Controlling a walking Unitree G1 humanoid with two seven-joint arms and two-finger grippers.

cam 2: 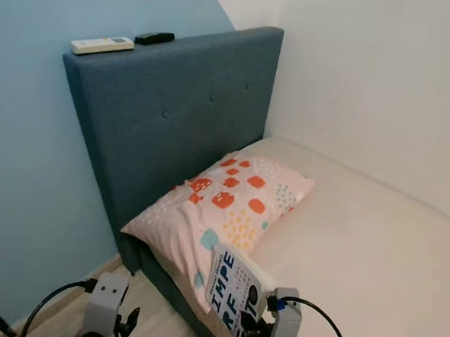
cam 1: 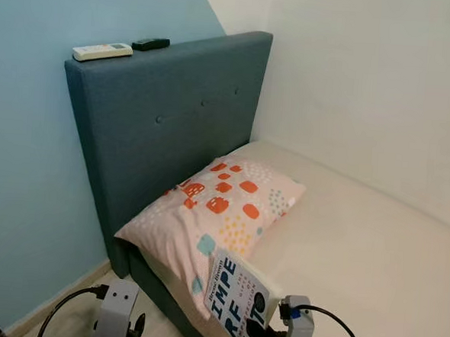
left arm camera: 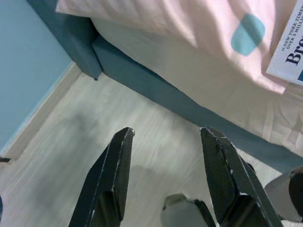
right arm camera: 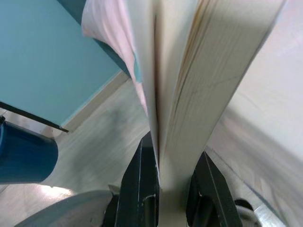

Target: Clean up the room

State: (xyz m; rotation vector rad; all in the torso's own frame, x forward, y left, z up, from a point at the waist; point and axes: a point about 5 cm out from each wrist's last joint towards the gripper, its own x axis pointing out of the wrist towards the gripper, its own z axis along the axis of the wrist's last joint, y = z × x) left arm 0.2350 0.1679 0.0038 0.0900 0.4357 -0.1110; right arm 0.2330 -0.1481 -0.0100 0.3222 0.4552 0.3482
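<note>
Right tool: clenched on the lower edge of the book, one black finger on each cover.
Book: held upright at the bed's near corner, just in front of the pillow; blue lettering on a white cover, title partly cut off.
Left tool: released, fingers spread over the wood floor, beside the bed's blue base.
Pillow: patterned pink, lying against the headboard.
On the headboard top: white remote and a dark object, possibly another remote.
</note>
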